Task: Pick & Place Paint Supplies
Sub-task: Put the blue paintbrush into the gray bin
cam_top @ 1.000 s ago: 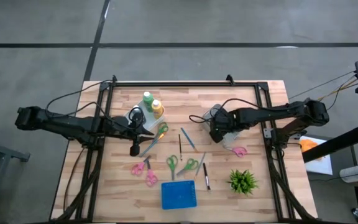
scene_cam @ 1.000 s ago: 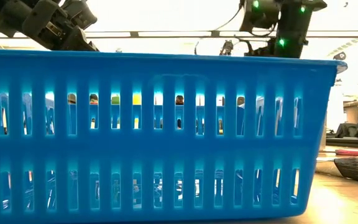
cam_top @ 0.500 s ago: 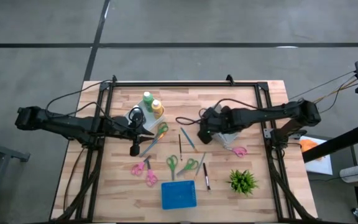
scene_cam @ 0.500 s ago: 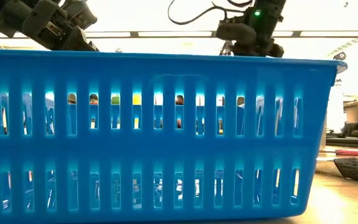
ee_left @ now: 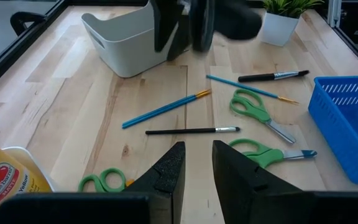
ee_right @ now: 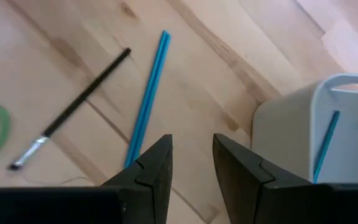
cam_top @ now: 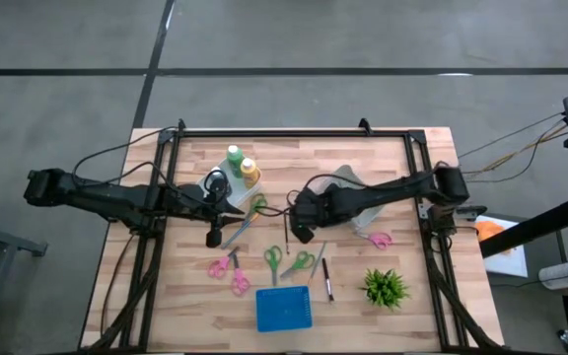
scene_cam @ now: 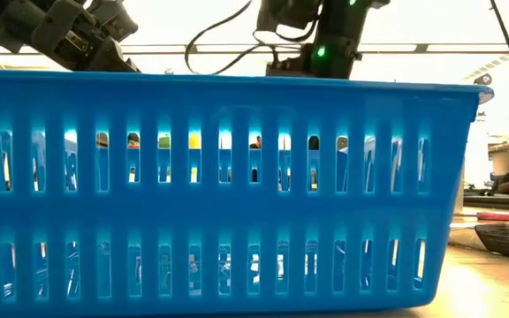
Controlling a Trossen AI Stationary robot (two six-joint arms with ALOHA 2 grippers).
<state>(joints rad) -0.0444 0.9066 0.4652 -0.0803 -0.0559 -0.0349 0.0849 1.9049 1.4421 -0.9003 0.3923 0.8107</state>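
A green bottle and a yellow-orange bottle stand at the far left of the table. Two blue brushes and a black brush lie flat mid-table; they also show in the left wrist view as two blue brushes and a black brush. My right gripper hovers open and empty over the blue brushes, in the high view. My left gripper waits open beside the bottles.
A white bin behind my right gripper holds a blue brush. A blue basket stands at the near edge. Green scissors, pink scissors, another black brush and a potted plant lie around.
My right gripper has gone from over the white bin toward the table's left and now hangs over the brushes at mid-table. My left arm has kept still.
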